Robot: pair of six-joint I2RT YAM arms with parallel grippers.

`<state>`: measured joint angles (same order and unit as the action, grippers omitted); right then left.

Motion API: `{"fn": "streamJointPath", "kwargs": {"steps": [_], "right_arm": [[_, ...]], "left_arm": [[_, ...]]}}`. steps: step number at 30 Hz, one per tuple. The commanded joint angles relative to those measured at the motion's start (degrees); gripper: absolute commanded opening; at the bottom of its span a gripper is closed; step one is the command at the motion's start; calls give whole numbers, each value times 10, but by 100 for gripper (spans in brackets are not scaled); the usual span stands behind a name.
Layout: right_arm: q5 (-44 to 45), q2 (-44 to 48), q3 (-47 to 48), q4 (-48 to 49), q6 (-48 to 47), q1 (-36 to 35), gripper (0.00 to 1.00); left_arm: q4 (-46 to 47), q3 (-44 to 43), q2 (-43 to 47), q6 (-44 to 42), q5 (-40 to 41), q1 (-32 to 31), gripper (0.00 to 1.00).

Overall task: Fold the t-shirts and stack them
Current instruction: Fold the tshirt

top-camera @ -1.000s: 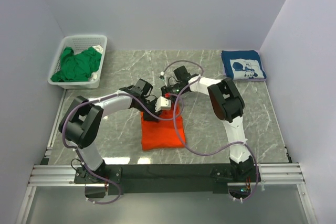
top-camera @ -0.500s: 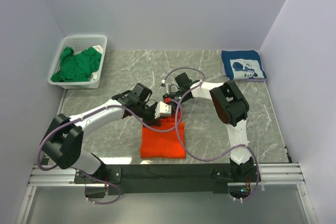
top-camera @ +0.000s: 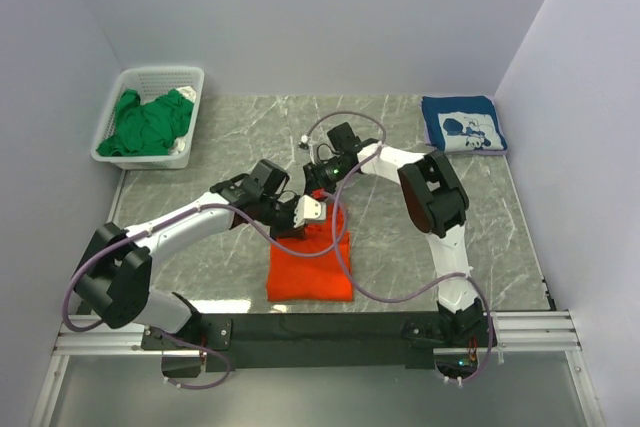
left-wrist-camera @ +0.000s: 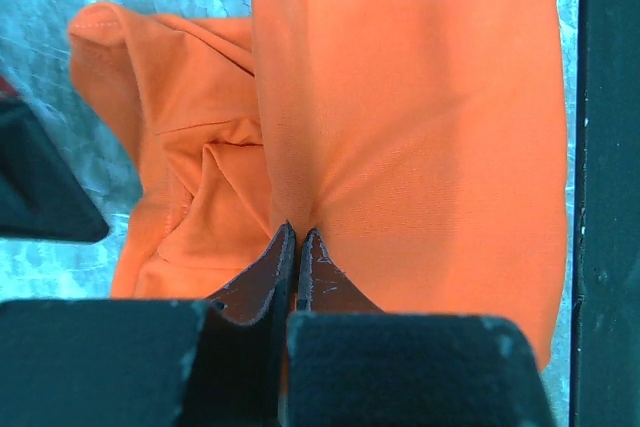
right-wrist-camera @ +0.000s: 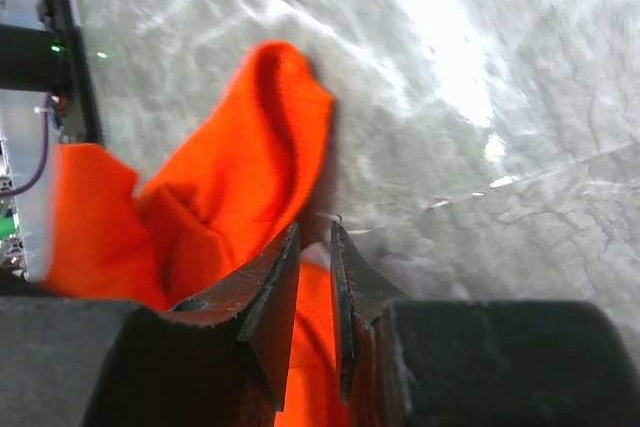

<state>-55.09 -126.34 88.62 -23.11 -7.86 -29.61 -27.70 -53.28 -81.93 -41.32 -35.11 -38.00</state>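
Observation:
The orange t-shirt [top-camera: 310, 267] lies partly folded on the table near the front, between the two arms. My left gripper [top-camera: 303, 215] is at its far edge, shut on a pinched ridge of orange cloth [left-wrist-camera: 430, 147] at the fingertips [left-wrist-camera: 297, 232]. My right gripper [top-camera: 318, 185] sits just beyond, jaws narrow with orange cloth [right-wrist-camera: 230, 187] between them [right-wrist-camera: 315, 227]; a flap rises above the table there. The navy t-shirt [top-camera: 460, 124] with white print lies folded at the back right. The green t-shirt [top-camera: 150, 122] is bunched in the basket.
The white lattice basket [top-camera: 160, 74] stands at the back left against the wall. Purple cables loop over both arms. A black rail [top-camera: 320, 327] and the arm bases run along the near edge. Pale walls close the table on three sides.
My left gripper has shut on the orange cloth, and its arm has risen. The shirt's far edge has been drawn in, leaving a squarer shape. The right gripper has shifted slightly.

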Motion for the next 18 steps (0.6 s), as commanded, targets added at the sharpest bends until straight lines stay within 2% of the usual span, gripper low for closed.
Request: {"fn": "streamJointPath", "kwargs": {"steps": [1,9,18], "right_arm": [[1,-36,9,-18,-8,-3,25],[-24,-79,11,-64,-17,-5,19],[-55,-94,23,-89,-32,-6,18]], "left_arm": [[5,-2,27,-15,9,-2,1],[11,-14,60,-36,43,-2,1],[118,12,55,-100,105,1,1]]}}
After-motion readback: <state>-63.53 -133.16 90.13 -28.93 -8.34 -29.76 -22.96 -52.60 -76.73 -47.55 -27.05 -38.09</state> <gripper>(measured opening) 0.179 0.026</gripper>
